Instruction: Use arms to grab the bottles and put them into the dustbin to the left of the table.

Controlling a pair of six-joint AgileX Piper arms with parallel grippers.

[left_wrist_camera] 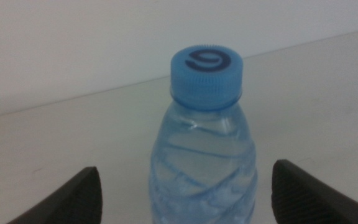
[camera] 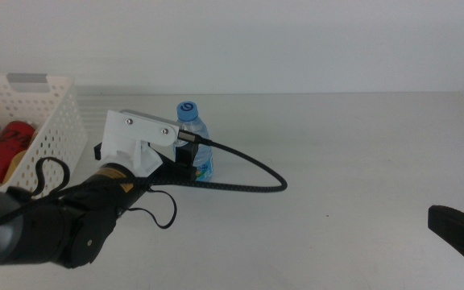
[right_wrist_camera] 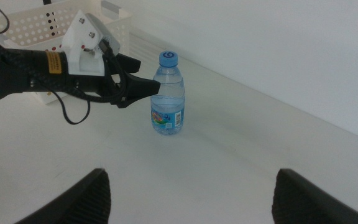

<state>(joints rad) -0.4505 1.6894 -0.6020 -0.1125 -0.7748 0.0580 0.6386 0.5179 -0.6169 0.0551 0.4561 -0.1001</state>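
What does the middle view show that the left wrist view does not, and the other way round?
Only the middle view shows the white basket at the table's left with a red can lying inside, the left arm reaching to the water bottle, and the right gripper waiting near the picture's lower right corner. Only the left wrist view shows up close that the left gripper is open, a jaw on each side of the bottle and a gap between each jaw and the bottle. Both show the upright blue-capped bottle and the white table.
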